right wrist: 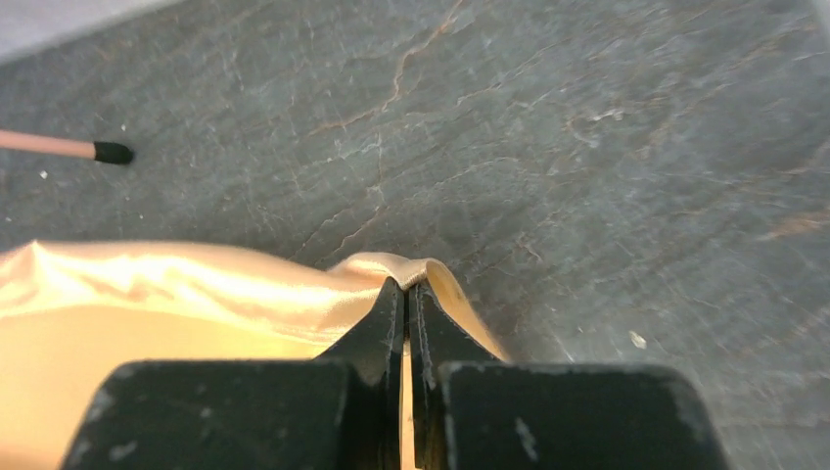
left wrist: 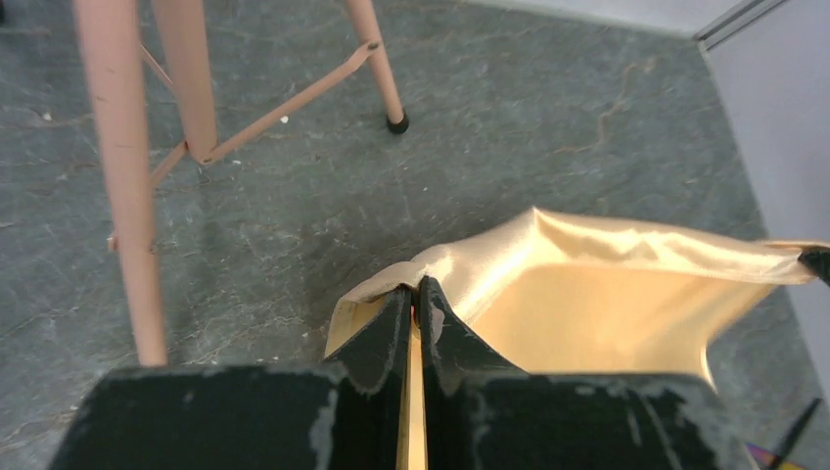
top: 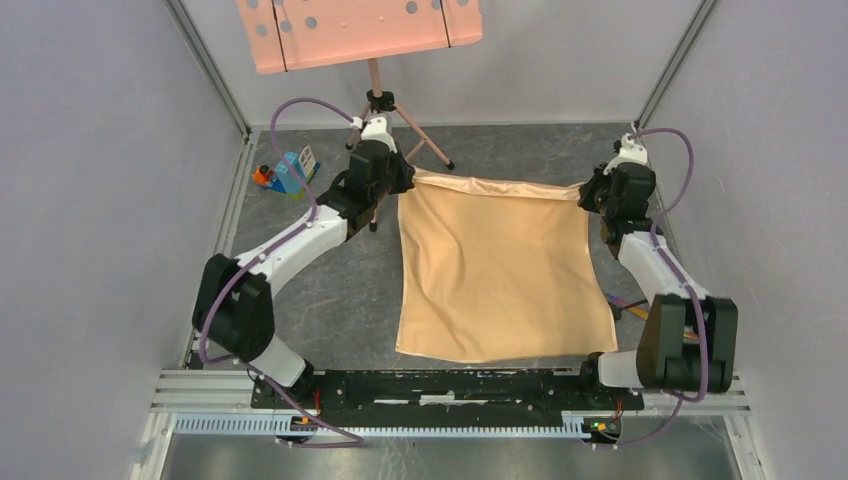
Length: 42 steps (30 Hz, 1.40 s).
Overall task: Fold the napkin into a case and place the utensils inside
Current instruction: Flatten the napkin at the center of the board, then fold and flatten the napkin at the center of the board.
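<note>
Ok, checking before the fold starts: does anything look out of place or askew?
Nothing spilled or damaged. The napkin is pinched at its far corners by the left gripper and right gripper. Only oddity: a small colourful toy by the left wall, apart from the cloth.

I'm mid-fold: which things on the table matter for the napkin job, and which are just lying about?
For the job: napkin, its far corners pinched by the left gripper and right gripper; utensils, mostly hidden beside the right arm.
Lying about: pink music stand; small colourful toy box.
</note>
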Each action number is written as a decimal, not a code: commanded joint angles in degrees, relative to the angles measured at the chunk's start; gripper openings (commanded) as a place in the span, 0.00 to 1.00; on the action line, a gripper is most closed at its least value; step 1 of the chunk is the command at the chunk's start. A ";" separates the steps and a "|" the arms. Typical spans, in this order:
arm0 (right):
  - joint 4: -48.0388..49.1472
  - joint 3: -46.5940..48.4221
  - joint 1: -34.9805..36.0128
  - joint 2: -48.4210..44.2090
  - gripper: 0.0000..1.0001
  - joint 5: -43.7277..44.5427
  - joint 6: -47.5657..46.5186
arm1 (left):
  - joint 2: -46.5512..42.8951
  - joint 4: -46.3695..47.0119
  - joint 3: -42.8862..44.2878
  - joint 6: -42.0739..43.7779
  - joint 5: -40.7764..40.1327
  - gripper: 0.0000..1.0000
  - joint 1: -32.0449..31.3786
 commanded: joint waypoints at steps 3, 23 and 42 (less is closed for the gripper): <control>6.54 7.66 0.07 12.36 0.00 -7.20 -3.10 | 7.51 10.66 1.22 3.31 -1.43 0.02 0.69; -18.63 -1.02 -0.02 1.34 0.00 -4.90 -3.01 | 2.59 -20.27 -0.77 -8.93 8.87 0.02 0.99; -26.60 -16.54 -0.54 -17.88 0.00 4.10 -5.47 | -11.16 -24.91 -23.05 -11.18 25.71 0.02 0.58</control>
